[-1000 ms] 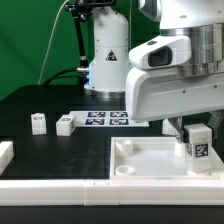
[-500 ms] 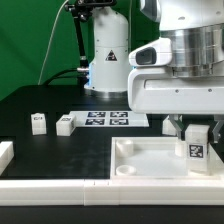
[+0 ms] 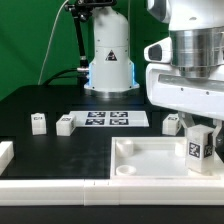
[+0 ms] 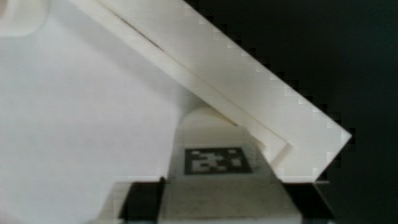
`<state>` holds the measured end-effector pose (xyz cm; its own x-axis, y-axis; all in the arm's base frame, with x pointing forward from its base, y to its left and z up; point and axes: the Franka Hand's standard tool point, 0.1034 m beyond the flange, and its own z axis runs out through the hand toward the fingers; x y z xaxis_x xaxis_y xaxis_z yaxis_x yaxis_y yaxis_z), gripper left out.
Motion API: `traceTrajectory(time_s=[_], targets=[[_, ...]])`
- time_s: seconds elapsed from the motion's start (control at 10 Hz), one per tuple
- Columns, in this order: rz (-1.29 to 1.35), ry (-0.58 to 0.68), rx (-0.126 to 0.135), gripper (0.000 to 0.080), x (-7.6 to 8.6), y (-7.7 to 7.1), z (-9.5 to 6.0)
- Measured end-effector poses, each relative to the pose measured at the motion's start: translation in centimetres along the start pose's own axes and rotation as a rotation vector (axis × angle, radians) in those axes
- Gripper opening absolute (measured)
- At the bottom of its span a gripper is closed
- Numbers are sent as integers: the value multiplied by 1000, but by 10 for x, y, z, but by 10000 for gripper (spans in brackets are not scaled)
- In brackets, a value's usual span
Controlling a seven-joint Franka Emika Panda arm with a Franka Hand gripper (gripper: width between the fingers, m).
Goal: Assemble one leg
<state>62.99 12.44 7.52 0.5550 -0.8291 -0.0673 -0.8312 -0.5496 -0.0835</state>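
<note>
My gripper (image 3: pixel 199 138) is shut on a leg (image 3: pixel 198 146), a small white block with a black-and-white tag, and holds it upright over the right part of the large white tray (image 3: pixel 150 160). In the wrist view the leg (image 4: pixel 222 150) sits between my dark fingers (image 4: pixel 143 203), close to the tray's raised rim (image 4: pixel 231 80). Two more legs (image 3: pixel 38 122) (image 3: pixel 65 125) stand on the black table at the exterior view's left. Another leg (image 3: pixel 172 124) shows behind my gripper.
The marker board (image 3: pixel 108 118) lies flat behind the tray. A white rail (image 3: pixel 60 186) runs along the table's front edge, with a white block (image 3: pixel 5 153) at its left end. The arm's white base (image 3: pixel 108 60) stands at the back.
My gripper with the leg is in about the same place and the leg is still upright. The other legs have not moved.
</note>
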Motion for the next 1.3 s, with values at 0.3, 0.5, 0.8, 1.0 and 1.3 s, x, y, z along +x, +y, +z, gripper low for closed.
traceTrajectory(time_s=[0.3, 0.5, 0.8, 1.0, 1.3], targets=[[-141, 2, 1, 374, 2, 0, -1], [-422, 27, -10, 633, 2, -1, -1], [-854, 62, -85, 646, -3, -6, -2], [-1075, 54, -95, 649, -1, -5, -1], [-1262, 32, -107, 649, 6, -1, -1]])
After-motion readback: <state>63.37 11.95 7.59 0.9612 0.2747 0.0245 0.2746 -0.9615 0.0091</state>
